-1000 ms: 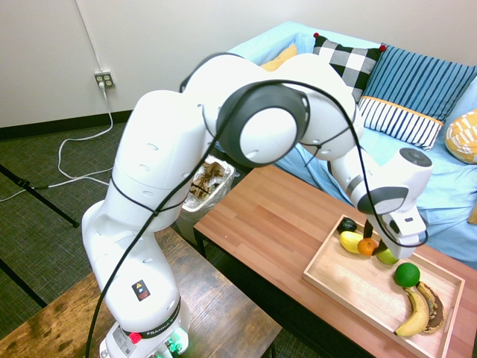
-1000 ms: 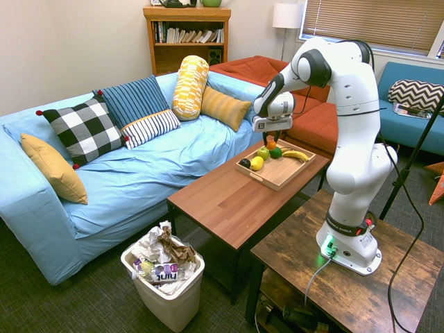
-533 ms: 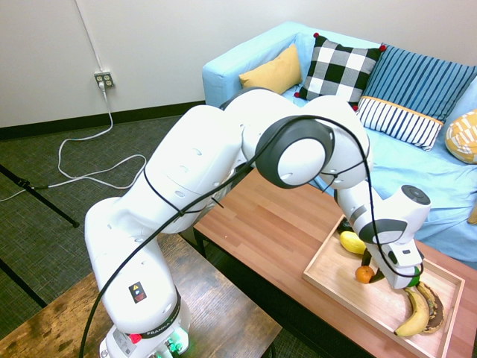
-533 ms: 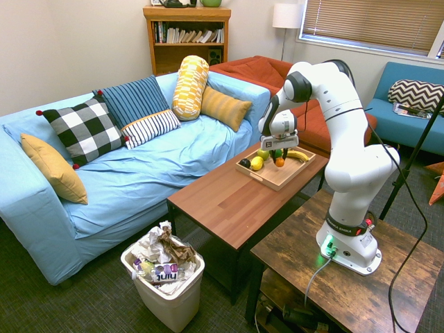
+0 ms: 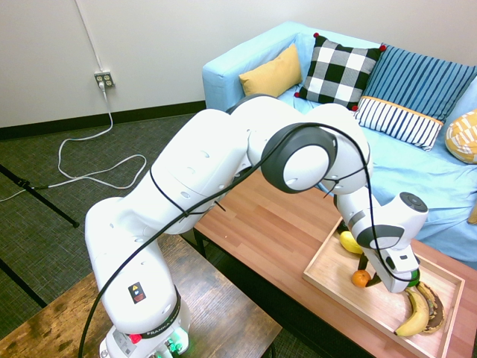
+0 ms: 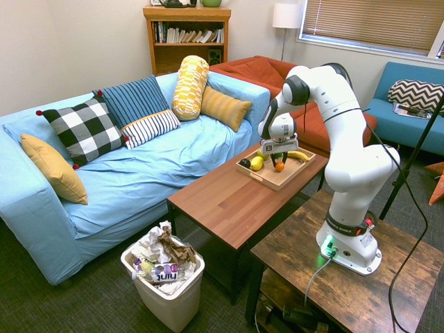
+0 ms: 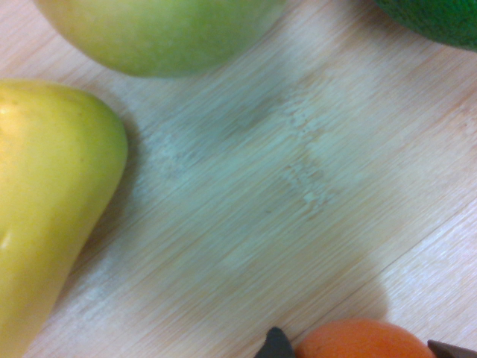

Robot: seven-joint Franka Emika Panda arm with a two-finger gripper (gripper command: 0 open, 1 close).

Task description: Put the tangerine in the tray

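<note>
The tangerine (image 5: 361,279) sits low on the right of the first exterior view, down inside the tray (image 5: 337,281) on bare light wood near its front-left rim. The gripper (image 5: 367,275) is right on it, a dark finger showing on each side of the fruit, so it looks clamped on the tangerine, which is at or just above the tray floor. A yellow fruit (image 5: 349,242) lies further back in the tray, and two bananas (image 5: 419,312) lie at the lower right end.

In the second exterior view, same deal but tiny: the tangerine (image 6: 279,166) is a small orange dot right of centre, under the gripper (image 6: 278,163), inside the tray (image 6: 269,180) on the brown coffee table (image 6: 229,201). The yellow fruit (image 6: 257,163) and a dark round fruit (image 6: 244,164) are to its left. Can't read the fingers at this size.

The wrist view is close and a bit soft. The tangerine (image 7: 361,341) pokes up from the bottom edge, right of centre. The yellow fruit (image 7: 48,209) fills the left side, a green apple (image 7: 160,33) runs along the top and a dark green fruit (image 7: 436,19) clips the upper right corner, all on the tray's (image 7: 276,194) pale wood grain.
</note>
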